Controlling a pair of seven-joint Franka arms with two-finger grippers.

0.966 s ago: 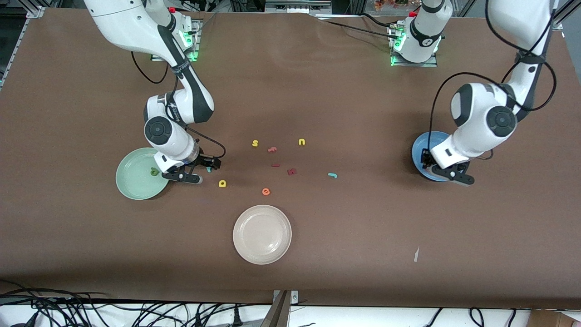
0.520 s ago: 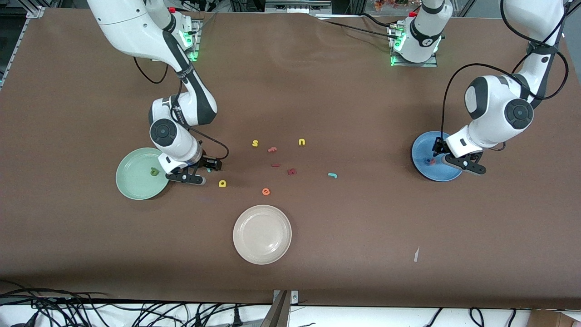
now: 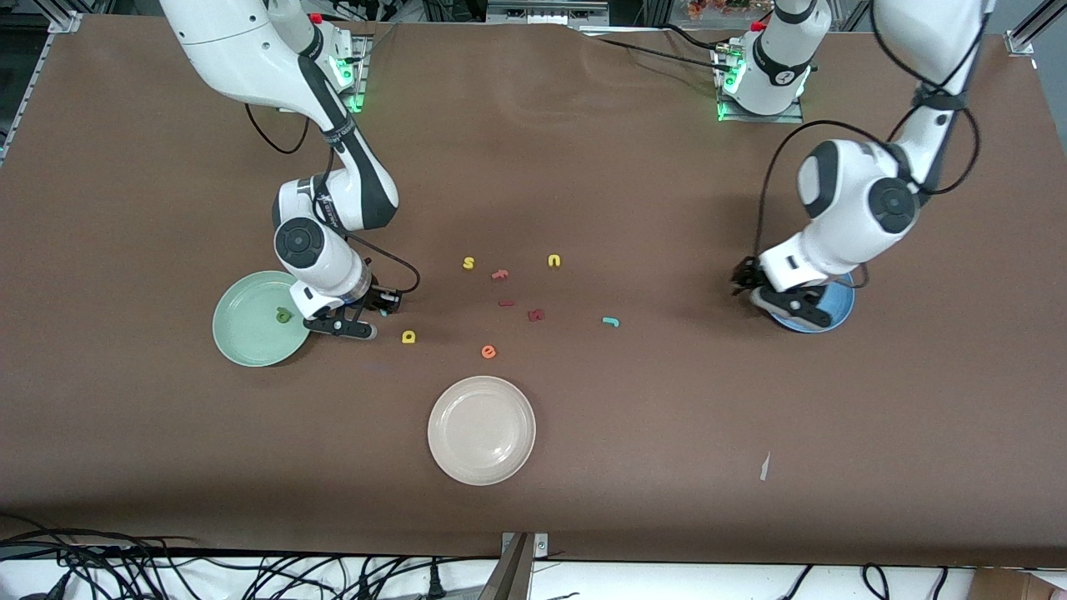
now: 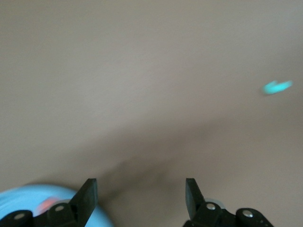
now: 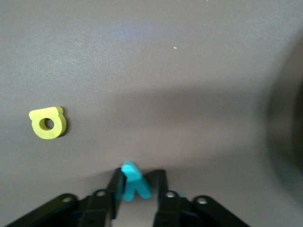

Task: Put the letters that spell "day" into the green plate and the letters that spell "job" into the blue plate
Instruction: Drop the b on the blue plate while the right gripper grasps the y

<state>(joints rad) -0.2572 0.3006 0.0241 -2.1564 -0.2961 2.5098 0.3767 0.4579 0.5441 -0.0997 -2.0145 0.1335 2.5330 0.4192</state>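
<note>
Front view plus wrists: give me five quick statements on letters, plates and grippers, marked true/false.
1. The right gripper is closed on the teal y. True.
2. The yellow d lies in the green plate. False: it is on the table; only the green a is in that plate.
3. The left gripper is open. True.
4. The left gripper holds the teal j. False: the j lies on the table.
5. The white plate holds the orange e. False: the e is on the table.

Matt brown table, glossy cream-white plate, matt foam yellow "d".
</note>
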